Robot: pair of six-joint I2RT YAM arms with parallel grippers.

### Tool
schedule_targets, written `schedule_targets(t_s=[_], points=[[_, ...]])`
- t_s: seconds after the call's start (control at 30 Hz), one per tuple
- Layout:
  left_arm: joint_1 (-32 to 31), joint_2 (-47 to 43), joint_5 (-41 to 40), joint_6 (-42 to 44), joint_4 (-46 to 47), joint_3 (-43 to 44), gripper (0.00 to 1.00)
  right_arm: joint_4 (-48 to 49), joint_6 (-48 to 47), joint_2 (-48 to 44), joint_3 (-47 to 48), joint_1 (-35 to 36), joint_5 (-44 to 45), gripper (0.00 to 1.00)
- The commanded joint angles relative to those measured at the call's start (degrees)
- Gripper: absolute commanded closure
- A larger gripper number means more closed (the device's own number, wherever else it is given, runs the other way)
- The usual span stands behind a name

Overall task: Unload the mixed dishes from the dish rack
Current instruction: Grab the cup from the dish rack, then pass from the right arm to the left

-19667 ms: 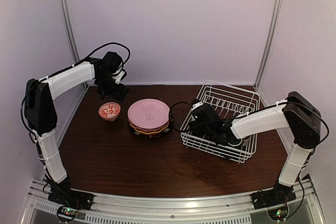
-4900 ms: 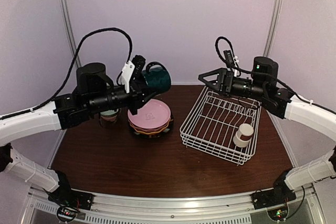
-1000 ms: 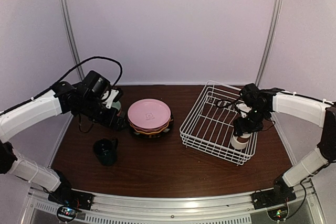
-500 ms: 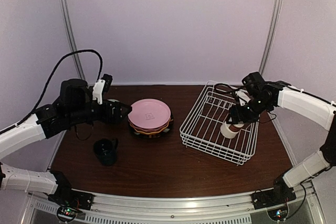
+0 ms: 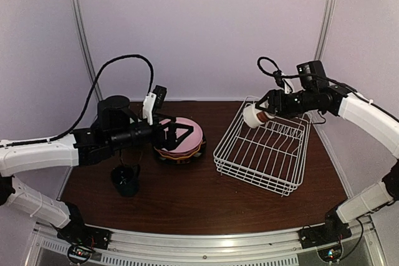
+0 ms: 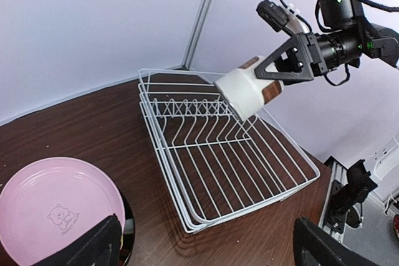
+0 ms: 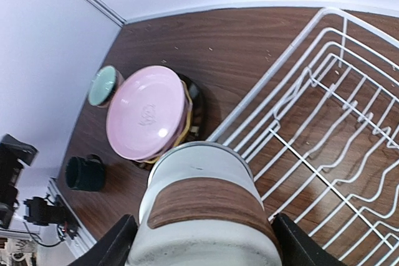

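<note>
My right gripper (image 5: pixel 265 110) is shut on a white cup with a brown band (image 5: pixel 254 115) and holds it in the air above the far left corner of the white wire dish rack (image 5: pixel 262 151). In the right wrist view the cup (image 7: pixel 206 210) fills the space between the fingers (image 7: pixel 115 241). The rack (image 6: pixel 218 154) shows no dishes in it. My left gripper (image 5: pixel 181 134) is open and empty above the plate stack, topped by a pink plate (image 5: pixel 187 130). A dark green mug (image 5: pixel 126 179) stands on the table front left.
A pale green bowl (image 7: pixel 101 85) sits left of the plate stack (image 7: pixel 149 113), hidden by my left arm in the top view. The mug also shows in the right wrist view (image 7: pixel 85 172). Metal frame posts (image 5: pixel 80 29) stand at the back corners.
My right gripper has lifted the cup up out of the rack and carried it toward the rack's far left corner. My left arm has swung right, its gripper now over the plates.
</note>
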Motion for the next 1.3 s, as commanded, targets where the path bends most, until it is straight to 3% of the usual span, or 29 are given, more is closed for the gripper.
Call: schedule_targets(t_s=[0.0,0.33,0.63,0.9,1.17,1.27], points=[[-1.6,2.7,4.8,0.7,12.6,2.3,0.03,12.2,6.8,-2.1,1.8,1.3,-9.0,0.47],[-4.8,6.6,5.9,4.8,19.5,5.1,0.03,28.6,15.2,-3.3,-0.4,6.0,-18.3,0.49],[-5.6,8.6,9.6,8.9,20.8,8.9,0.17,33.8,16.8,-2.0,-1.7,12.1,-21.2,0.49],[-5.6,10.4,12.2,9.2,22.7,11.3,0.45,40.4,19.9,-0.9,-3.4,14.9,-23.7,0.49],[-5.7,10.4,14.7,6.0,25.7,10.9,0.91,49.8,25.5,0.0,-6.7,15.6,-25.9,0.49],[-5.6,9.5,14.0,6.2,24.0,10.9,1.0,49.3,24.9,0.0,-6.6,15.6,-25.8,0.38]])
